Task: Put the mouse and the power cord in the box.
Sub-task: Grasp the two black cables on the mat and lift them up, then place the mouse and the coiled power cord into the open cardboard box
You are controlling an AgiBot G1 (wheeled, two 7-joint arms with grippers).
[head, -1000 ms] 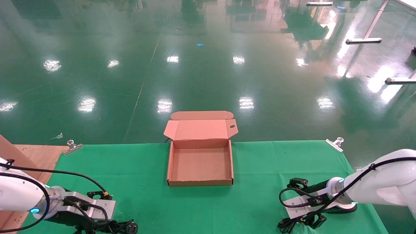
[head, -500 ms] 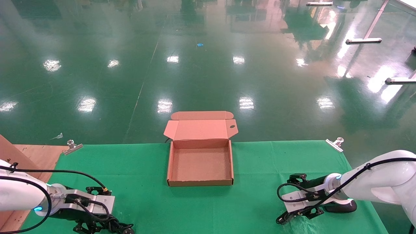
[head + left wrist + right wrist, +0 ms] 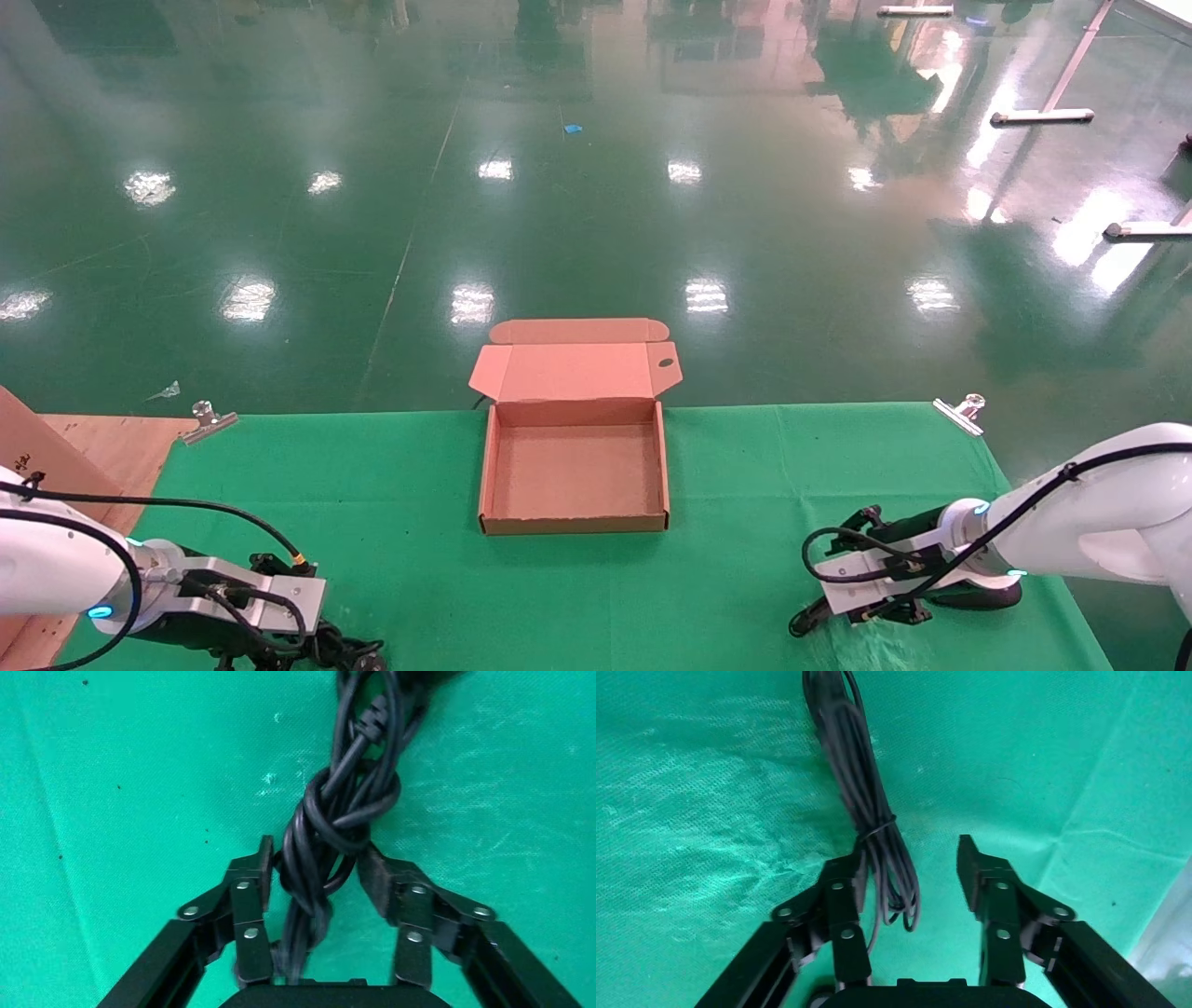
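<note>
L gripper [image 3: 316,874], lower left of head view: fingers apart, straddling cord [image 3: 337,818] on cloth [image 3: 105,776]. R gripper [image 3: 912,871], lower right: apart around thin cable [image 3: 870,825]. Box [image 3: 575,522] center, lid open.

Industrial hall: glossy green floor [image 3: 596,186], cloth-clamped table [image 3: 745,466].

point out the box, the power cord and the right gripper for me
box [image 3: 575,525], head view, on its near wall.
power cord [image 3: 330,822], left wrist view, on the knotted middle of the bundle.
right gripper [image 3: 910,871], right wrist view, midway between its fingertips.
</note>
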